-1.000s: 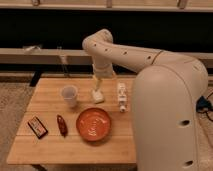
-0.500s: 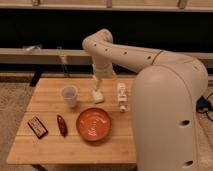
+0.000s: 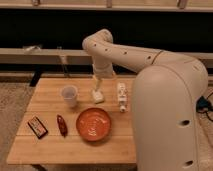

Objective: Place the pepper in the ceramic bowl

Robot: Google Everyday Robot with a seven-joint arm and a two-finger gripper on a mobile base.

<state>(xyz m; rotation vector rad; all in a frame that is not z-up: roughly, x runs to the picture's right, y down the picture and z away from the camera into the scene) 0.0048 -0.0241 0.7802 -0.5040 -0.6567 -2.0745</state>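
Note:
The pepper [image 3: 61, 125] is small, dark red and glossy, and lies on the wooden table [image 3: 75, 150] near its left front. The ceramic bowl [image 3: 94, 124] is round, orange-red and shallow, and sits just right of the pepper. My gripper [image 3: 97, 95] hangs from the white arm and points down at the table's middle back, behind the bowl and right of a white cup. It is well away from the pepper.
A small white translucent cup [image 3: 69, 95] stands left of the gripper. A flat dark packet with an orange border [image 3: 37, 126] lies at the far left. A white bottle [image 3: 121, 97] lies on its side to the right. My white arm body [image 3: 170, 110] fills the right side.
The gripper has stayed still above the table top. The objects have not moved.

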